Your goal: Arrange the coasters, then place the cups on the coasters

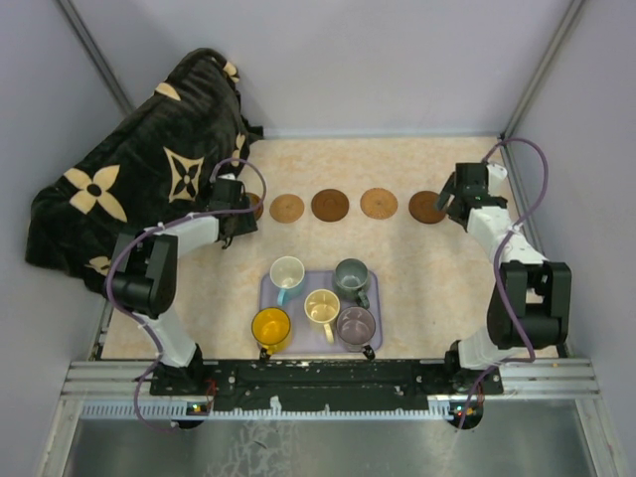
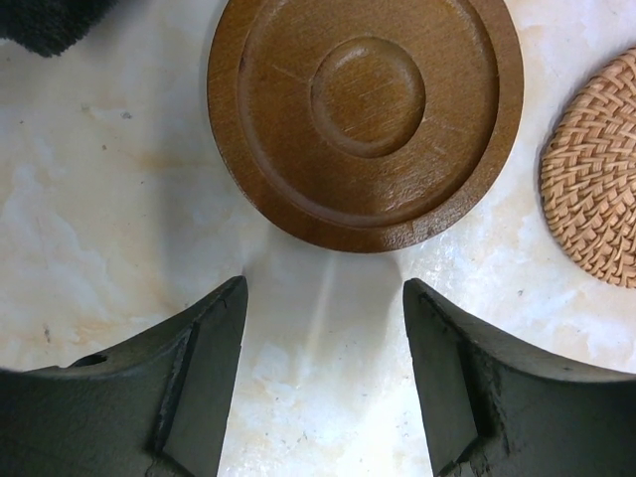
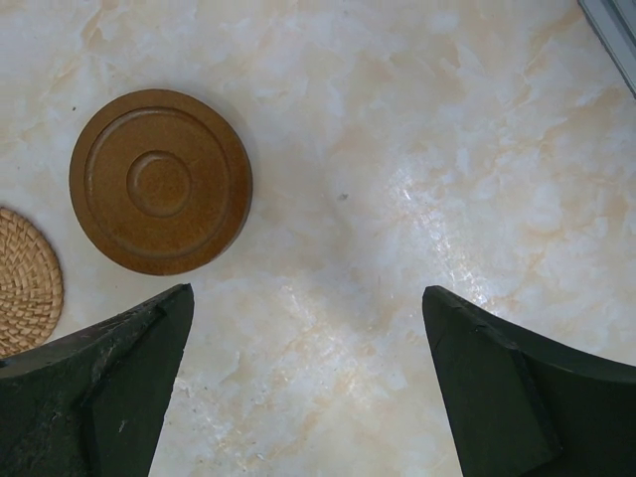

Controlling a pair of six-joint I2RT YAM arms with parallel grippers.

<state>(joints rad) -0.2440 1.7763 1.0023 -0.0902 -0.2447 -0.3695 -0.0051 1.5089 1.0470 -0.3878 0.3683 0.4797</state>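
Several round coasters lie in a row across the back of the table: a tan woven one (image 1: 286,208), a dark brown one (image 1: 330,205), a tan one (image 1: 379,203) and a brown one (image 1: 427,207). My left gripper (image 1: 233,217) partly covers a further one at the left end. In the left wrist view that brown wooden coaster (image 2: 365,114) lies just beyond my left gripper (image 2: 324,288), which is open and empty. My right gripper (image 3: 306,293) is open over bare table, with the brown coaster (image 3: 160,182) to its upper left. Yellow (image 1: 270,326), white-blue (image 1: 287,272), cream (image 1: 321,307), mauve (image 1: 356,324) and grey-green (image 1: 350,276) cups stand on the tray.
The lavender tray (image 1: 316,279) sits at the near middle of the table, between the arm bases. A black cloth bundle with tan flower patterns (image 1: 139,189) fills the back left corner, close to the left arm. Walls enclose the table on three sides.
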